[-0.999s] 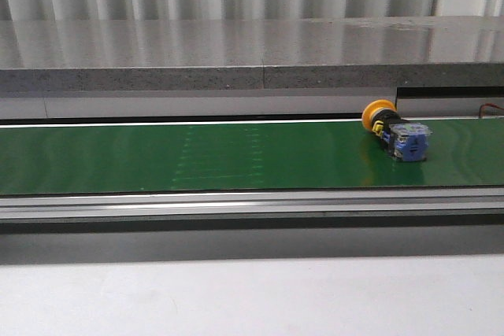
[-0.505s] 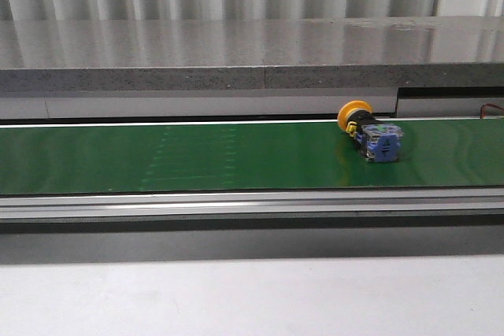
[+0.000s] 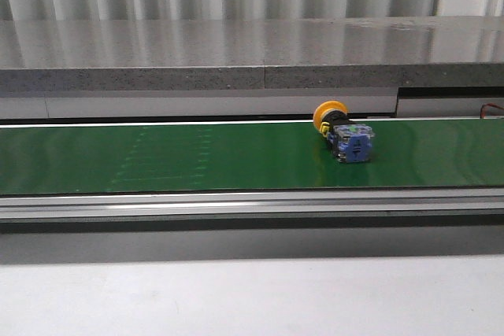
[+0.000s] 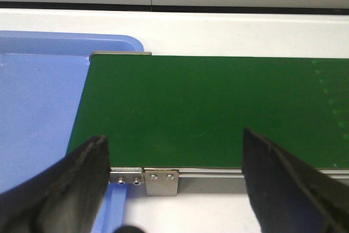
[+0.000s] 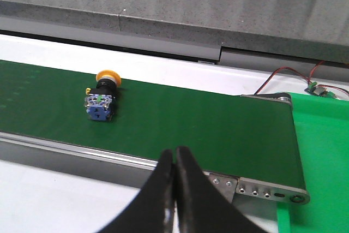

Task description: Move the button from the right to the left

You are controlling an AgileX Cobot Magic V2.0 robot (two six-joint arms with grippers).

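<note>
We find the push button lying on its side on the green conveyor belt, right of the belt's middle and toward its far edge, orange cap facing the far side. The left gripper hangs with fingers spread wide over the belt's left end, beside a blue tray. The right gripper has its fingers pressed together, empty, near the belt's right end.
</note>
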